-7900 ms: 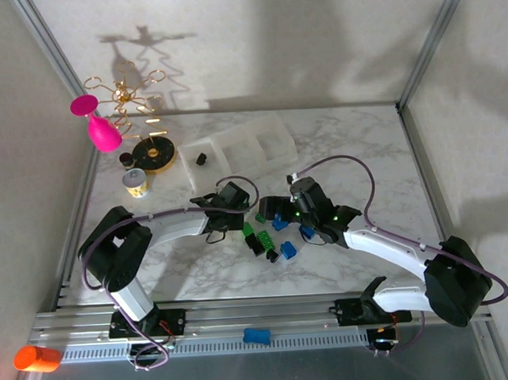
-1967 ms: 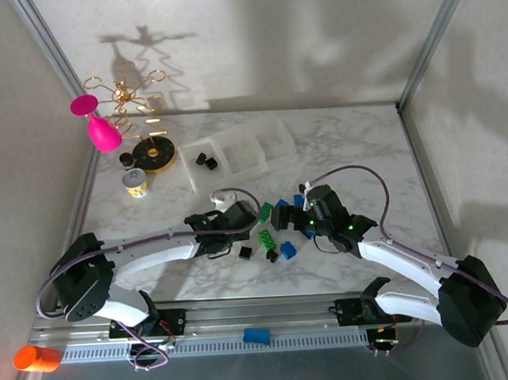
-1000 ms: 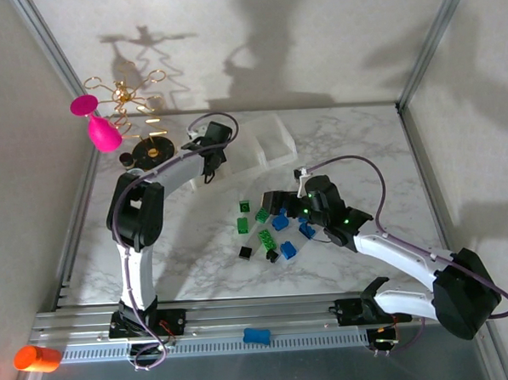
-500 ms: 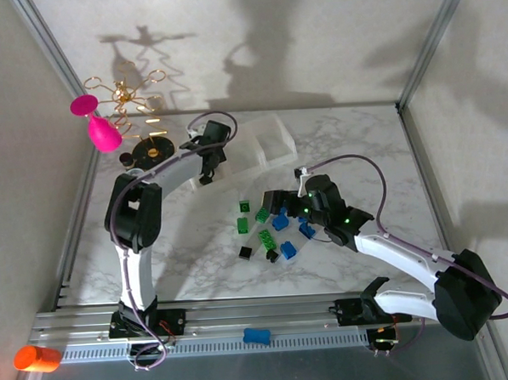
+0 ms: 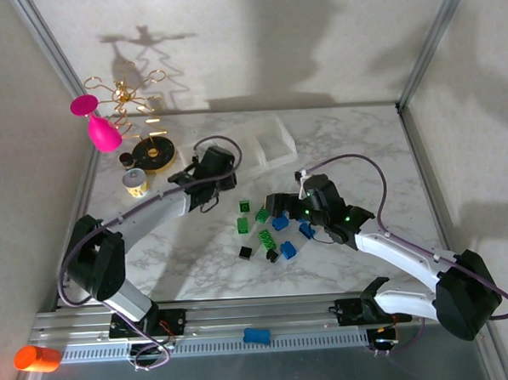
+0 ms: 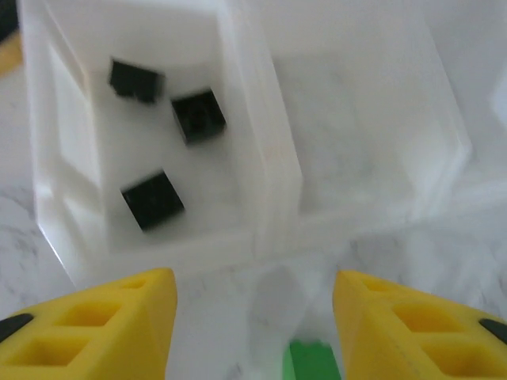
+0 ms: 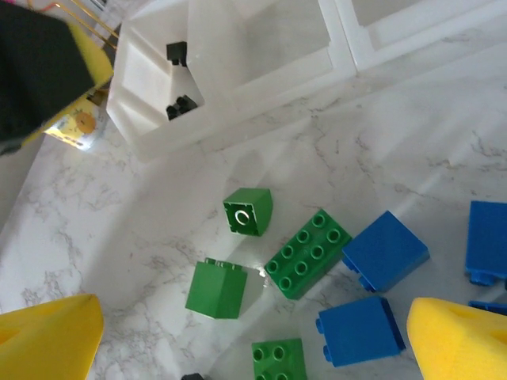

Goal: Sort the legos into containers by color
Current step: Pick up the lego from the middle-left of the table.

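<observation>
The clear three-compartment tray [image 6: 269, 158] [image 5: 273, 142] [image 7: 261, 55] holds three black legos [image 6: 153, 199] in its left compartment; the middle one is bare. My left gripper [image 6: 253, 305] [image 5: 217, 171] hovers just short of the tray's near wall, open, with nothing between its yellow fingers [image 6: 119, 317]. A green lego [image 6: 309, 360] lies below it. Loose green legos [image 5: 261, 213] [image 7: 307, 252], blue legos [image 5: 280, 223] [image 7: 385, 250] and black legos [image 5: 244, 252] sit mid-table. My right gripper [image 7: 253, 336] [image 5: 280, 207] stands wide open above this pile, holding nothing.
A gold wire stand with a magenta glass [image 5: 104, 130], a black-and-gold disc [image 5: 154, 153] and a small can [image 5: 135, 183] stand at the back left. A light-blue piece [image 5: 256, 335] lies on the front rail, and an orange cylinder [image 5: 37, 358] at the front left.
My left gripper has opened and drawn back from over the tray's left compartment towards the near side. The right arm has hardly moved.
</observation>
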You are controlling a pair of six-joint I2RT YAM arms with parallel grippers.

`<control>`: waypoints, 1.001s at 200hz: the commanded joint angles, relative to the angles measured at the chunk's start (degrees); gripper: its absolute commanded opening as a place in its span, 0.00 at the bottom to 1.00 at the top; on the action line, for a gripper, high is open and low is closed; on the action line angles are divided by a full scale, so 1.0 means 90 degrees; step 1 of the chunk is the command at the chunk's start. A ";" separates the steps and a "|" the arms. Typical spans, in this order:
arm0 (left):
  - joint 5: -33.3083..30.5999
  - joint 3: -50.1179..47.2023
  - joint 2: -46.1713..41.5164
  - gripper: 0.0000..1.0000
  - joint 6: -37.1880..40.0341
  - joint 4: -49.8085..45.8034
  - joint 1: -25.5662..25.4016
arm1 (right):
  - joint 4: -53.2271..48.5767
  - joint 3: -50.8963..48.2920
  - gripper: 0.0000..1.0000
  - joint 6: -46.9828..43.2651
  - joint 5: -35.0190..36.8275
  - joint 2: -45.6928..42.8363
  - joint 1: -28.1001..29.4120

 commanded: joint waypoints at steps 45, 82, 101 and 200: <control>0.0438 -0.1101 -0.0766 0.59 -0.0883 -0.0492 -0.1125 | -0.0462 -0.0574 0.99 0.0275 -0.0438 -0.0339 -0.0034; 0.0421 -0.1318 -0.0592 0.62 -0.1211 -0.0665 -0.1844 | -0.0540 -0.0857 0.99 0.0287 -0.0584 -0.0720 -0.0036; 0.0535 -0.1523 -0.0545 0.62 -0.1288 -0.0684 -0.2082 | -0.0666 -0.1005 0.99 0.0333 -0.0373 -0.0964 -0.0031; 0.0519 -0.1728 0.0250 0.56 -0.1115 -0.0563 -0.2679 | -0.0589 -0.1122 0.99 0.0422 -0.0213 -0.1115 -0.0031</control>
